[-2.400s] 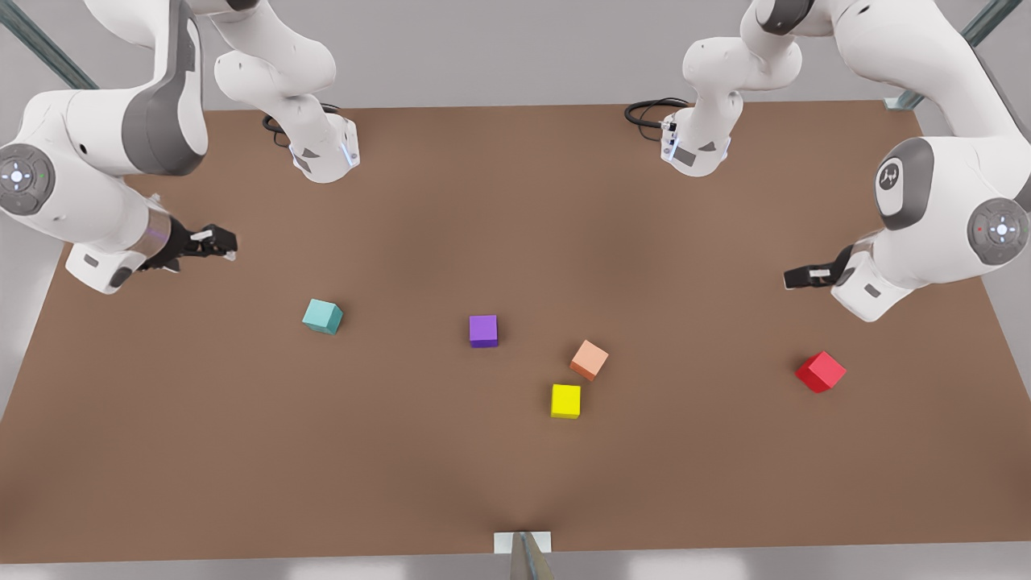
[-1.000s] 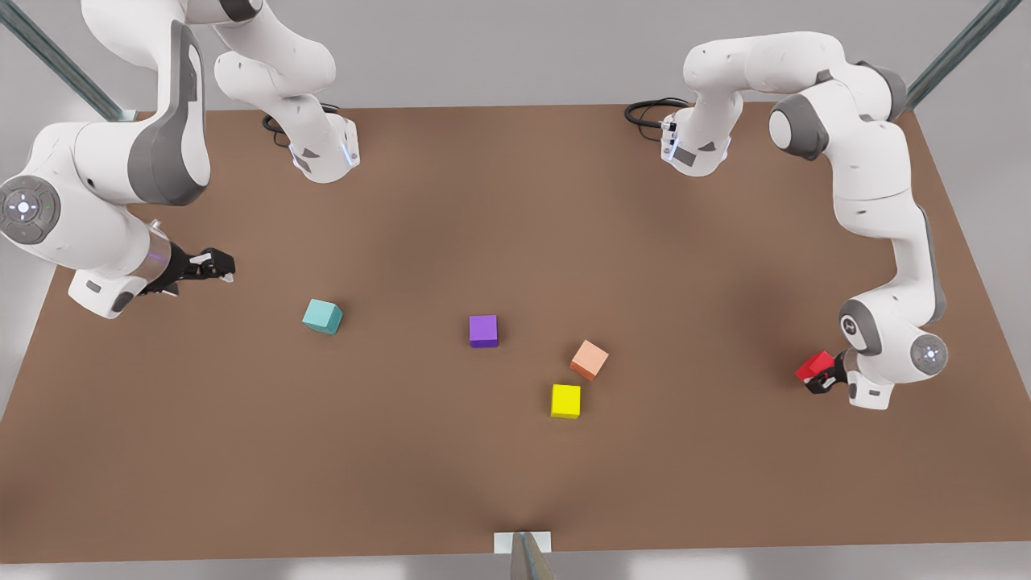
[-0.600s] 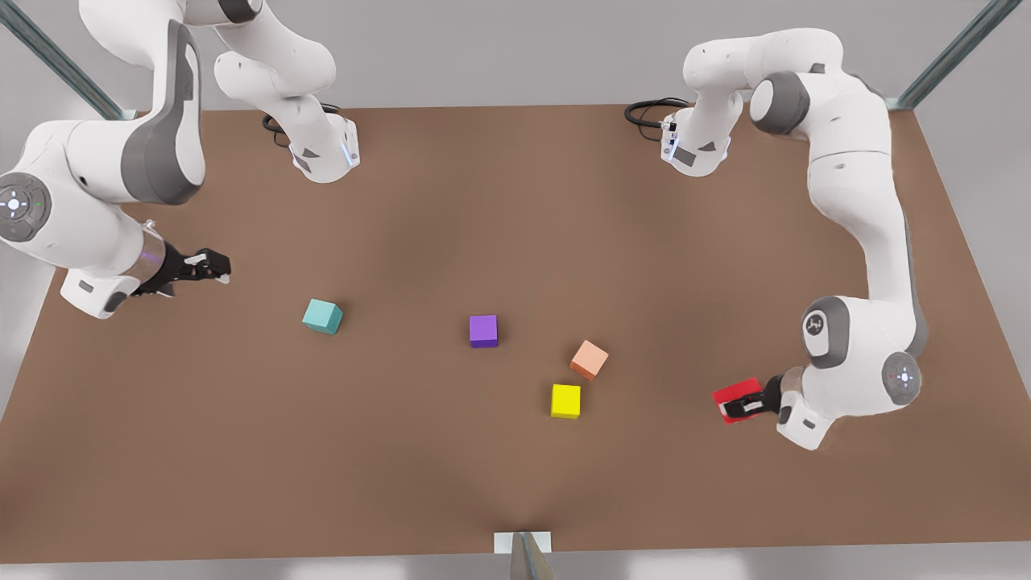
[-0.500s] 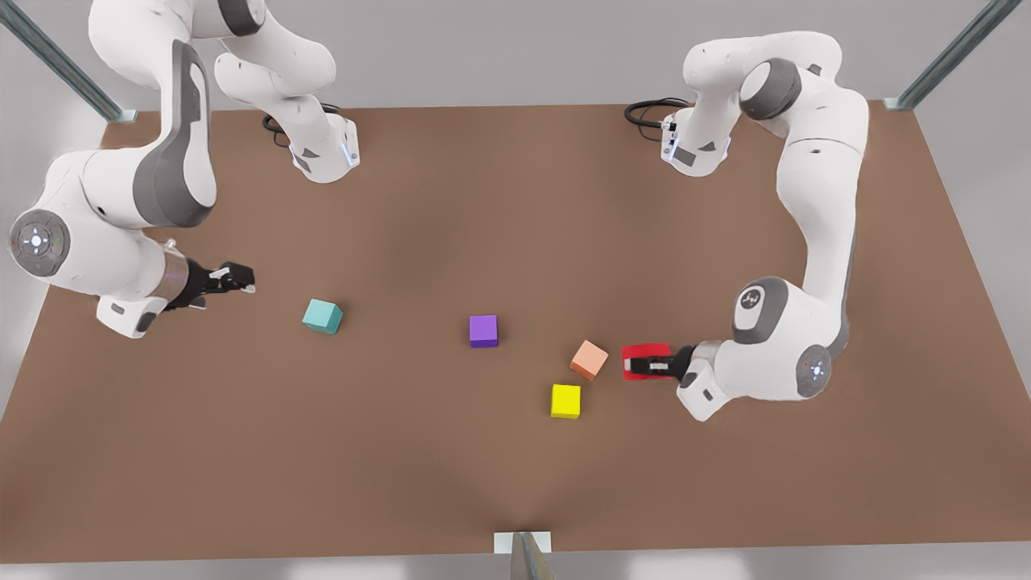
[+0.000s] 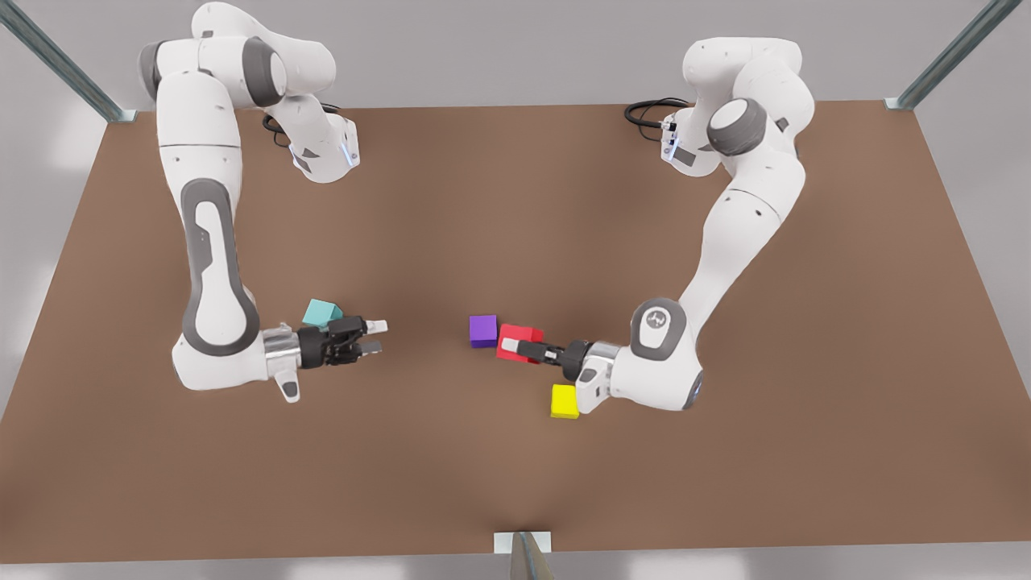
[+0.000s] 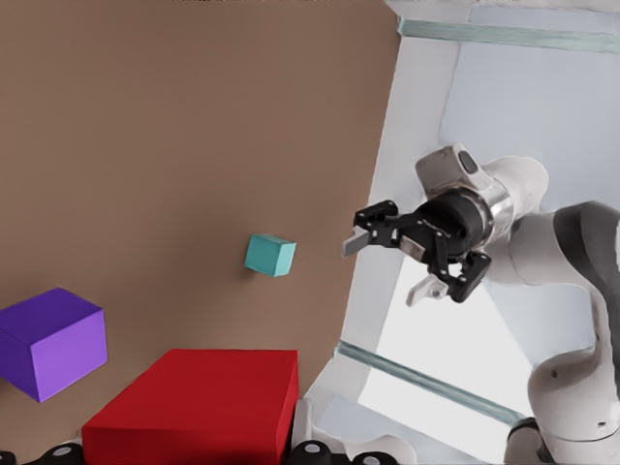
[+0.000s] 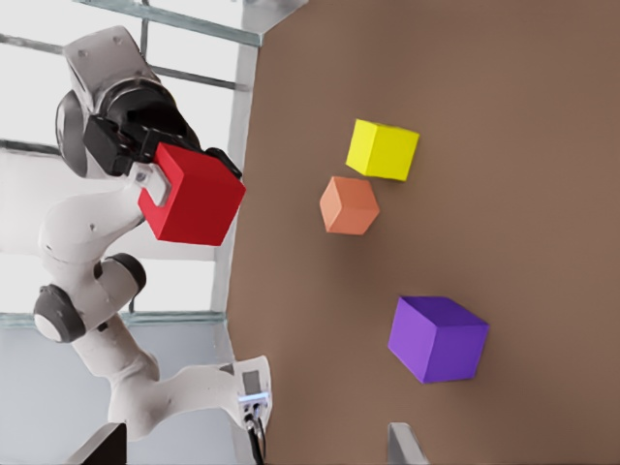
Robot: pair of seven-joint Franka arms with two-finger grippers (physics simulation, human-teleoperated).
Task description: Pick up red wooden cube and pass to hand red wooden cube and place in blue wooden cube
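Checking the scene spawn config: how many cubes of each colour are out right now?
red cube: 1, held in the left gripper
teal cube: 1, by the open right gripper
purple cube: 1
yellow cube: 1
salmon-orange cube: 1
Total: 5

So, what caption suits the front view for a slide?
Left gripper, jaws shut on the red wooden cube, holds it toward the right gripper, jaws open, by the blue wooden cube.

Matt, smooth red wooden cube [image 5: 519,341]; matt brown table [image 5: 515,201]; glossy white arms.
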